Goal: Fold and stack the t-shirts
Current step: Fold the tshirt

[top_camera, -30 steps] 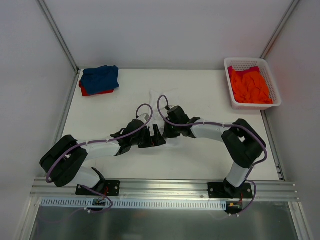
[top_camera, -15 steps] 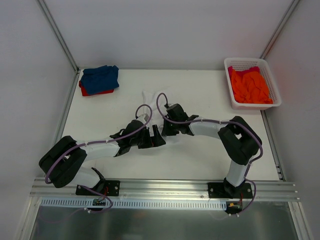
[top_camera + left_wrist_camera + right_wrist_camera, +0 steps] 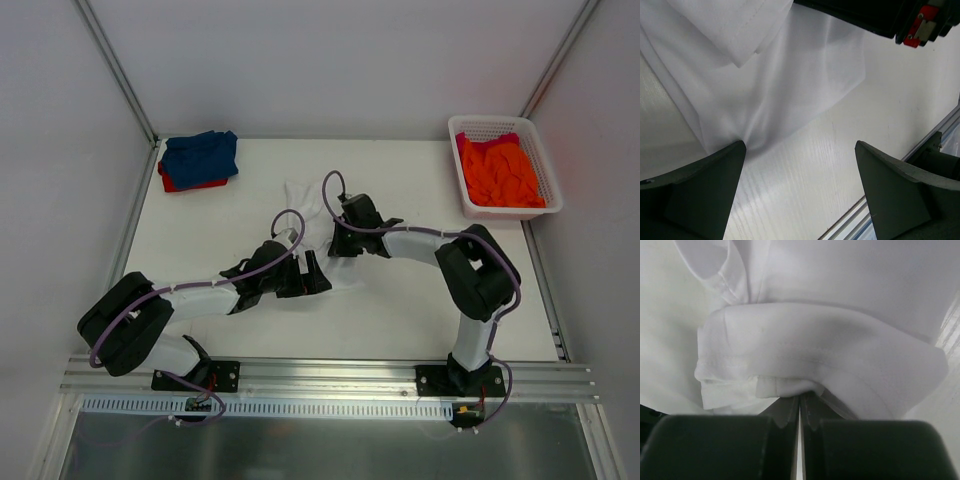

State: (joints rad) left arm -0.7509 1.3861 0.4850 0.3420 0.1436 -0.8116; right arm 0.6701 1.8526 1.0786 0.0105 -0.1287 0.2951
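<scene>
At table (image 3: 430, 300) centre: white tee (image 3: 303, 199), rumpled, partly folded, long axis roughly far to near. Right gripper (image 3: 800, 402) pressed together, pinching folded hem mid-cloth. Left gripper (image 3: 800, 146) spread wide, empty, low at near edge of cloth, nearer loose corner.

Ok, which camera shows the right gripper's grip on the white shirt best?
Right wrist: the right gripper is shut on a fold of the white shirt. From above the pinch is hidden; left wrist shows mostly cloth and bare table.
</scene>
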